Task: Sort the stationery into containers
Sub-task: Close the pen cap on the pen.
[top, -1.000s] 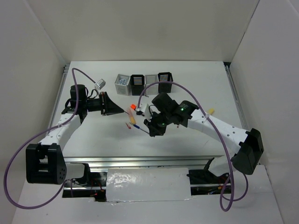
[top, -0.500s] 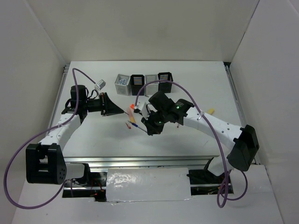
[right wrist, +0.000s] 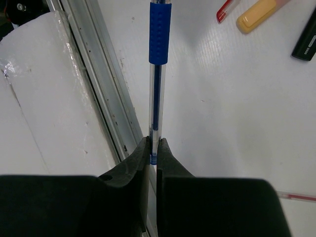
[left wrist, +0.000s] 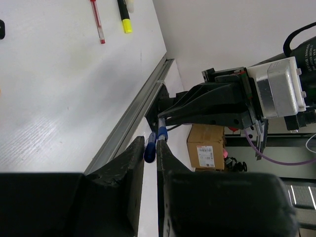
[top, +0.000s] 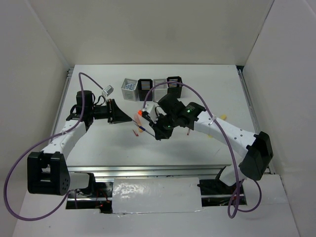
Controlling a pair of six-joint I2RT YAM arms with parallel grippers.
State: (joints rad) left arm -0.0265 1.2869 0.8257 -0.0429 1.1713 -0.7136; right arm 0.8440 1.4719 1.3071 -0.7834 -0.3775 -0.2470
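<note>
My right gripper [top: 153, 132] [right wrist: 154, 146] is shut on the back end of the thin blue pen [right wrist: 159, 34] [top: 143, 131], which sticks out leftward well above the table. An orange highlighter [top: 140, 113] [right wrist: 261, 11] and a thin red pen [top: 134, 133] [right wrist: 224, 10] lie near the pen's tip. The row of four slatted containers [top: 151, 88] stands behind them. My left gripper [top: 129, 118] [left wrist: 150, 149] hovers left of the items, shut, with the blue pen's cap between its jaws. A red pen [left wrist: 97, 22] and a yellow-black highlighter [left wrist: 124, 14] show far off in the left wrist view.
A peach marker [top: 223, 117] lies right of the right arm. The left arm's grey wrist camera shows left of the containers. The front rail [right wrist: 106, 98] runs well in front of the held pen. A black item [right wrist: 306, 42] lies at the right edge of the right wrist view.
My right arm has shifted a little left and toward the back, carrying the blue pen along. The left arm has barely moved.
</note>
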